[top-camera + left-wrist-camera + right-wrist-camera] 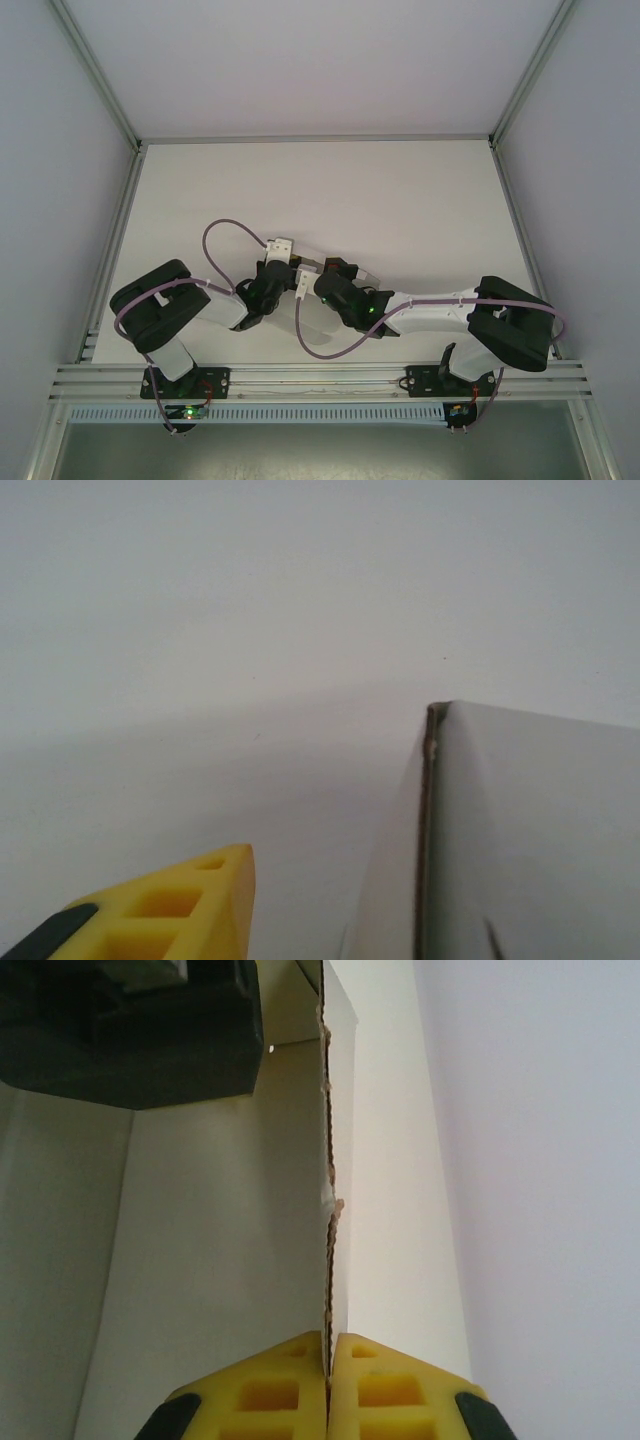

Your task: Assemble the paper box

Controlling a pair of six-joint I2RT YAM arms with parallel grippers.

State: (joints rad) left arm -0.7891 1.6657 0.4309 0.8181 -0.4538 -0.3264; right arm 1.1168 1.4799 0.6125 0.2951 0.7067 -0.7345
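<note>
Wht paper box (395, 1220) (yel. claw pads (425, 1375))

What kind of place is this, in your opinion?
Probably a robot test cell in a lab: a white table enclosed by plain white walls, an aluminium rail carrying two arms, and the right gripper pinching a paper box.

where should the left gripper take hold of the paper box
The paper box shows a thin raw panel edge beside the left gripper's yellow finger. Likely best: come at that edge head-on, one finger on each face, and pinch the flat card just behind it. The right gripper pinches a card edge that way.
</note>
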